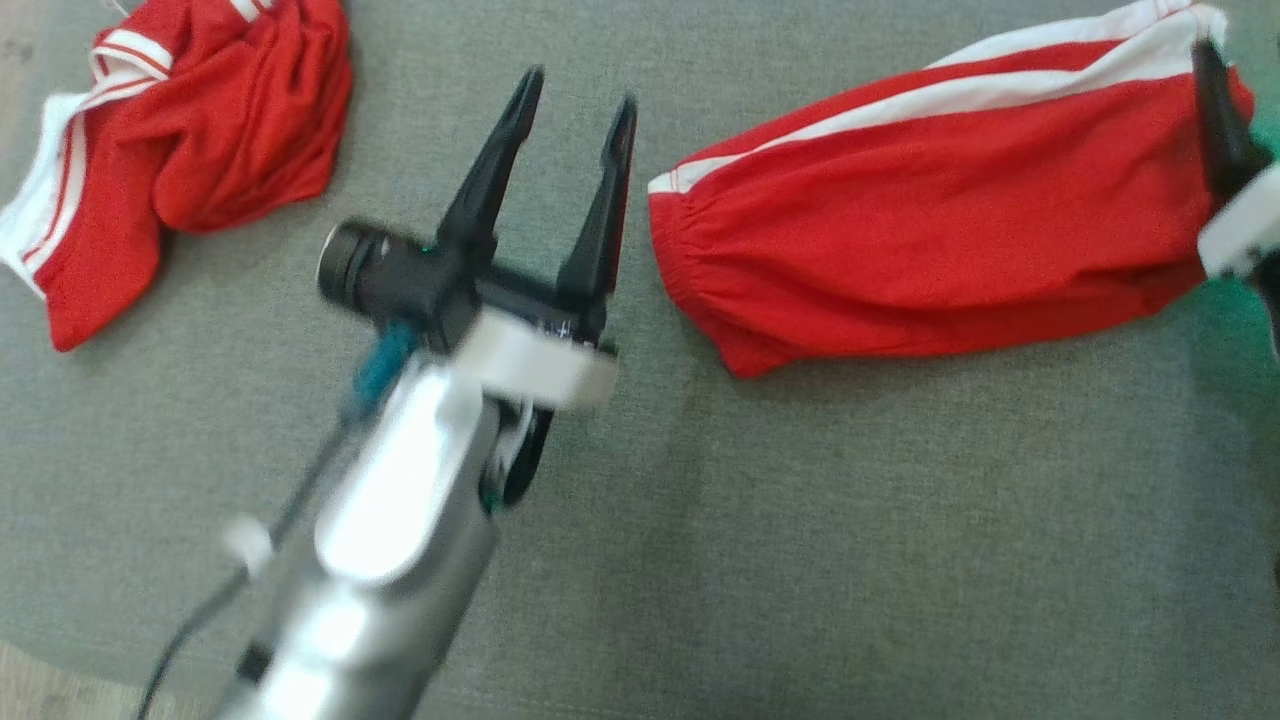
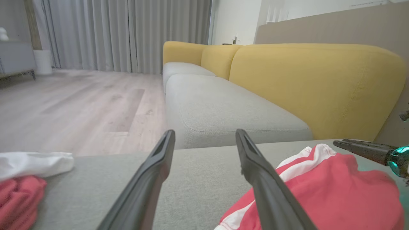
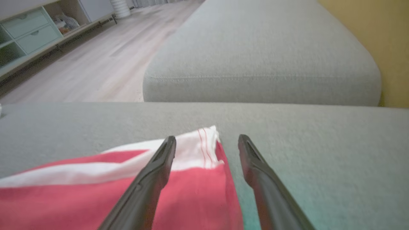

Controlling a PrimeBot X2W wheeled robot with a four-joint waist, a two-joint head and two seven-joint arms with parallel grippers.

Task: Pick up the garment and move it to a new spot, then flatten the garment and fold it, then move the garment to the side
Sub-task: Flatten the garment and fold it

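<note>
A folded red garment [image 1: 930, 210] with white stripes lies stretched across the right half of the grey cushion [image 1: 760, 520]. My left gripper [image 1: 578, 90] is open just left of the garment's elastic end, apart from it and holding nothing. The left wrist view shows its fingertips [image 2: 205, 132] above bare cushion, with the garment [image 2: 335, 191] to the right. My right gripper [image 1: 1210, 60] stands open at the garment's far right end. In the right wrist view its fingers [image 3: 207, 138] straddle the white-striped corner of the garment [image 3: 191, 191]. I cannot tell whether they touch it.
A second red and white garment [image 1: 200, 130] lies crumpled at the cushion's upper left. Beyond the cushion run a grey sofa seat [image 2: 217, 108] with a yellow backrest [image 2: 313, 86], a wooden floor [image 2: 80, 108] and a low shelf unit [image 3: 28, 35].
</note>
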